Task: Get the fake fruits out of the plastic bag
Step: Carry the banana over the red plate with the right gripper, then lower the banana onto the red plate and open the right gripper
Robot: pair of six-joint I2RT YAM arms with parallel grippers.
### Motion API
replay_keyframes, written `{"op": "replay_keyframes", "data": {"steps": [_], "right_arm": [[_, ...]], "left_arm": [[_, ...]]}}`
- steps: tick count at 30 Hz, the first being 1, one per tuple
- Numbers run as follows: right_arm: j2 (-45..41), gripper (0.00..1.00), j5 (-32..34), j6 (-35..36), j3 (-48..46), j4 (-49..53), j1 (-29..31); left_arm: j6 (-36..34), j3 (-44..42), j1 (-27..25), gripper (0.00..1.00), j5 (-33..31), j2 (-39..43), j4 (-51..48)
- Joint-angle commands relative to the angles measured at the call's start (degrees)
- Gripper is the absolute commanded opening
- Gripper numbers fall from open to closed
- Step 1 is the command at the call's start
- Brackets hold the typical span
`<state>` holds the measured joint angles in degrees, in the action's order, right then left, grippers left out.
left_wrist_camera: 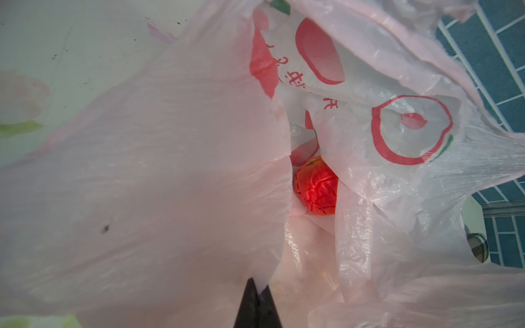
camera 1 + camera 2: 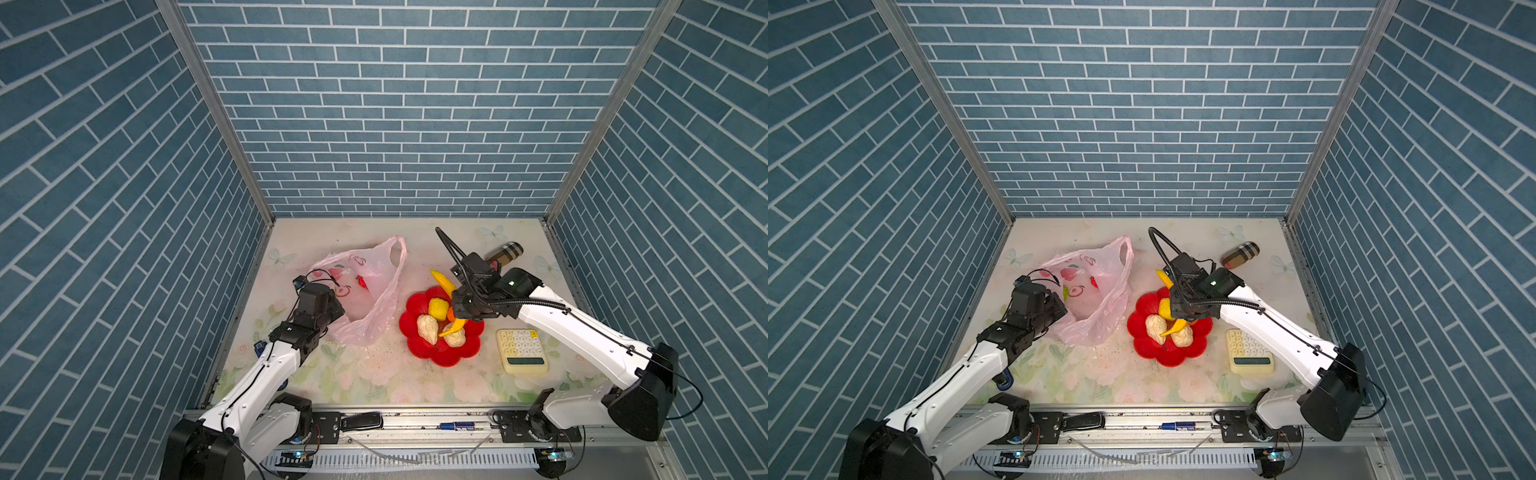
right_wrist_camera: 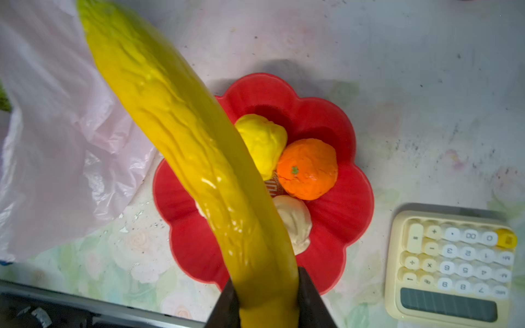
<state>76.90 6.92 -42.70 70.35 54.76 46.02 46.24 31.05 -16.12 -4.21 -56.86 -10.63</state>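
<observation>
Mostly done: four fruits (image 3: 261, 142) in red dish (image 3: 341, 215), right gripper (image 3: 268, 301) clamps banana (image 3: 181, 159) above it. Left gripper (image 1: 257, 301) pinches plastic bag (image 1: 142, 184); red fruit (image 1: 316, 186) inside.

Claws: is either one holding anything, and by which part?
Right gripper grips the banana about mid-length, over the dish. Left gripper is pinched shut on an edge of the bag.
</observation>
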Motion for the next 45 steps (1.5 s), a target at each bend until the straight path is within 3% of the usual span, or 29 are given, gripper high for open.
{"op": "replay_keyframes", "data": {"steps": [1, 10, 20, 45], "right_arm": [[-2.4, 0.13, 2.0, -8.8, -5.1, -2.5, -1.0], [-1.8, 0.14, 3.3, -18.6, -11.9, -5.8, -1.2], [-0.8, 0.15, 3.4, -23.3, -18.2, -10.8, -1.3], [1.4, 0.27, 1.6, -26.2, -22.9, -14.4, -1.1]], "left_arm": [[-0.7, 1.4, 0.3, 0.03, 1.0, -0.7, 0.6], [-1.1, 1.7, 0.3, 0.04, 0.6, 0.8, -0.4], [-1.6, 2.2, 0.4, 0.04, 1.1, -1.1, 0.1], [-1.9, 1.6, 0.9, 0.04, 2.0, -2.5, 1.1]]}}
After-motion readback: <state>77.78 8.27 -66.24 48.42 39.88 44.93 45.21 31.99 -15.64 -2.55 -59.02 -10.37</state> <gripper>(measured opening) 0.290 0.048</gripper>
